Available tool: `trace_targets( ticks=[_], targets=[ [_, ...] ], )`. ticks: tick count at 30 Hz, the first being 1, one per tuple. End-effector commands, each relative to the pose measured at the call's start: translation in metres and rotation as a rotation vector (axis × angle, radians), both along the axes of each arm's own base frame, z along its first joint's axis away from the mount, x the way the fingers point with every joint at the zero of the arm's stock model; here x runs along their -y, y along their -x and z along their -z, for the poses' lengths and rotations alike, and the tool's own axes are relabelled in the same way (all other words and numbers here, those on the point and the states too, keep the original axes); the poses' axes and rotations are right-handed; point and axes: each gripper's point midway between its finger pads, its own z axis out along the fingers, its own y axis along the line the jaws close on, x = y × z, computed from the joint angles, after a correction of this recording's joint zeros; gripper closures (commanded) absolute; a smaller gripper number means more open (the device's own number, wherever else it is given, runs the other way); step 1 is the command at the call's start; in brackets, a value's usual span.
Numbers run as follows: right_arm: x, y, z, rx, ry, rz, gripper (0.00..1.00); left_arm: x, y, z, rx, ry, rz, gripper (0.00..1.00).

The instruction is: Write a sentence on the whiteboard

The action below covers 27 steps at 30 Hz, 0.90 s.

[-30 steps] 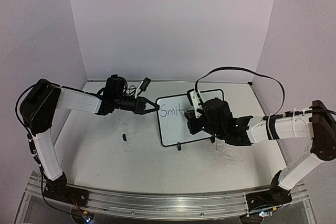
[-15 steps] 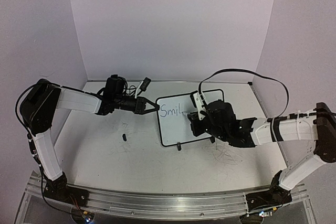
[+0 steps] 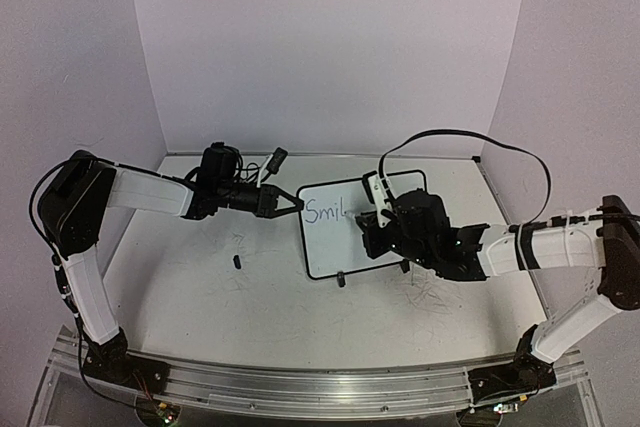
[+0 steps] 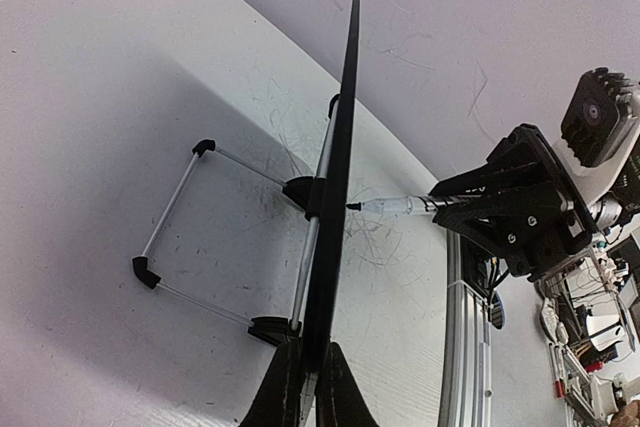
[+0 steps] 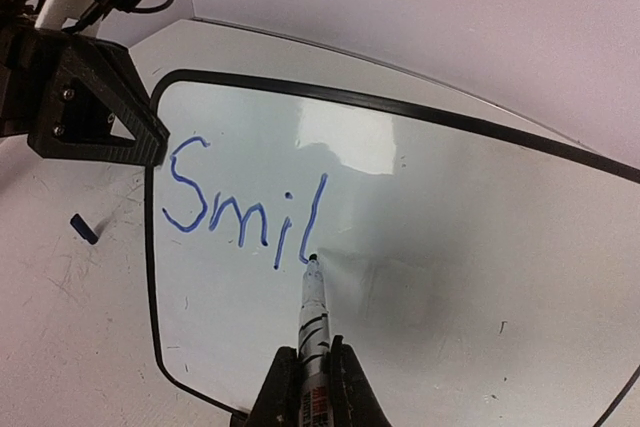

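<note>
The whiteboard stands tilted on its feet at mid table. My left gripper is shut on its left edge; in the left wrist view the board is edge-on between the fingers. The sentence reads "Smil" in blue on the upper left of the board; it also shows in the top view. My right gripper is shut on a marker, whose tip touches the board at the foot of the "l". The marker also shows in the left wrist view, meeting the board.
A small dark marker cap lies on the scuffed tabletop left of the board, also in the right wrist view. The board's wire stand reaches out behind it. The walls stand close at the back and sides.
My right gripper has shifted slightly right and down with the marker, and the "l" stroke now stands after "Smi". The left gripper and board have not moved.
</note>
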Motion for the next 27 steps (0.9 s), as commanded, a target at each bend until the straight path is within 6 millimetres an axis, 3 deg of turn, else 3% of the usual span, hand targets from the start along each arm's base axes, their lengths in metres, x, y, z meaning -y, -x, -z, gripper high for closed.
trace_targets(
  ticks=[1, 27],
  targets=[
    [-0.005, -0.011, -0.023, 0.051, -0.047, 0.022, 1.00, 0.001, 0.005, -0.017, 0.019, 0.029, 0.032, 1.00],
    [0.015, -0.022, -0.017, 0.063, -0.014, 0.132, 1.00, 0.001, 0.005, -0.015, 0.016, 0.028, 0.032, 1.00]
  ],
)
